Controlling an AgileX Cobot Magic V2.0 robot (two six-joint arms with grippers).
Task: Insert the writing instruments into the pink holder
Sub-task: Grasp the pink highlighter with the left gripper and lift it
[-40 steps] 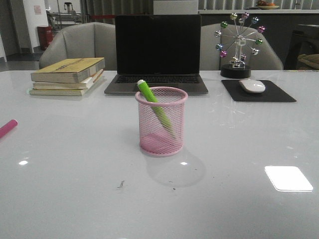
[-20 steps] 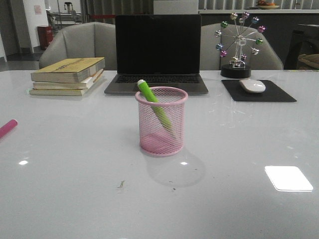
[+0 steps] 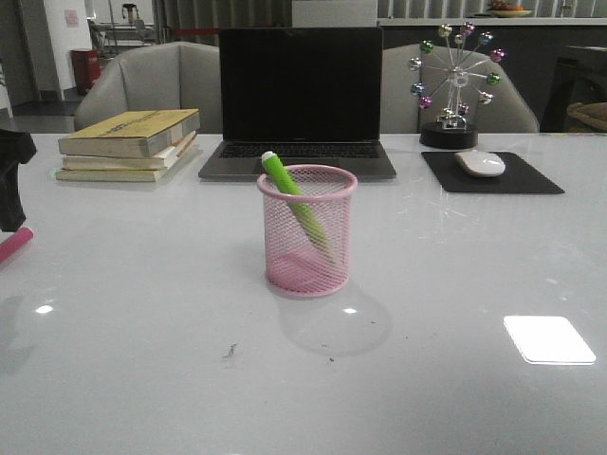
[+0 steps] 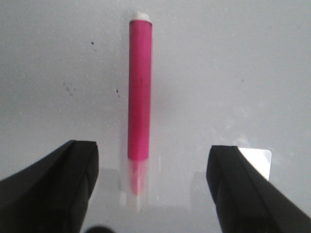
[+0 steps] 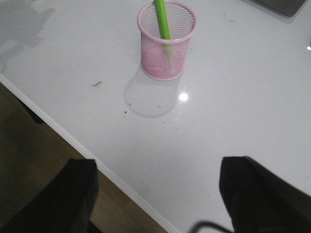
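**A:** Where does the left gripper [image 4: 151, 189] stand?

**B:** Its jaws are spread wide, one on each side of the pink marker [image 4: 140, 92], which lies flat on the table [image 3: 455, 284] with its white end pointing away from the wrist. Nothing is grasped. In the front view the marker [image 3: 13, 244] shows only as a tip at the far left edge, well apart from the pink holder [image 3: 307, 230].

**A:** What makes a good pick here?

**B:** Probably lowering squarely so the fingers [image 4: 58, 184] close across the barrel, not along it, and gripping near the middle so the marker doesn't tip when lifted. The glossy table likely lets it slide if one finger touches first.

**A:** And the holder?

**B:** It stands upright in the middle of the table with the green marker [image 3: 294, 197] inside, leaning, white end above the rim.

**A:** The right gripper [image 5: 155, 194]?

**B:** Also spread and empty, hanging above the table's near edge.
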